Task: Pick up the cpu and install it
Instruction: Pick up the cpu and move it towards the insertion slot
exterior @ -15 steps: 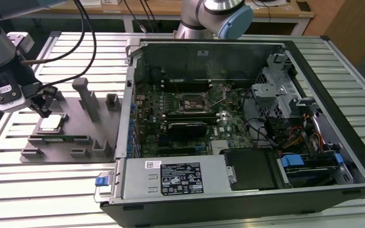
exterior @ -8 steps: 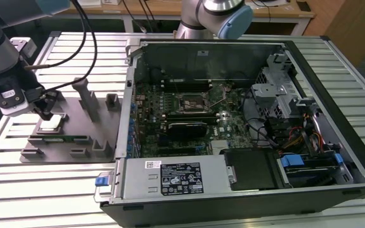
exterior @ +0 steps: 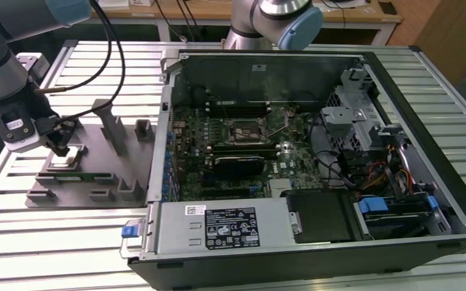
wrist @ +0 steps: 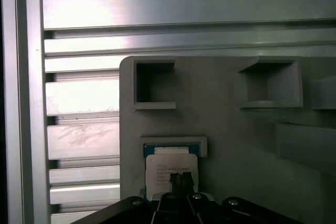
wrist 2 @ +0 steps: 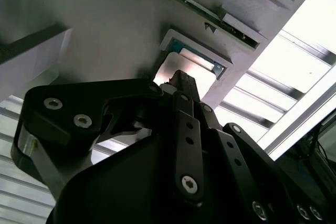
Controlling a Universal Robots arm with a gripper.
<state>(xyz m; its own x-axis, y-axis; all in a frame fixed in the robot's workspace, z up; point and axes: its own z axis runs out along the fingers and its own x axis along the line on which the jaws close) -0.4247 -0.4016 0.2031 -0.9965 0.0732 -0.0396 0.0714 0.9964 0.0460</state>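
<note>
Pickup stage, by the looks of it. The black metal gripper [exterior: 60, 147] hangs right over the small flat square silvery-grey cpu [wrist: 171, 167], its tips looking pinched together and clamped on nothing. The chip lies flat in a blue-edged pocket of the grey plastic holder tray [exterior: 91, 159], well apart from the open black computer case [exterior: 460, 182].

To do this well, the robot probably wants to centre over the chip, take it by the edges and lift it level so it doesn't snag on the pocket walls.

As for what's in what, the two square pockets [wrist: 155, 82] in the first wrist view hold nothing, and a thin green stick [exterior: 77, 177] lies in another slot. The case holds the green motherboard [exterior: 216, 121] with its square socket [exterior: 245, 130].
</note>
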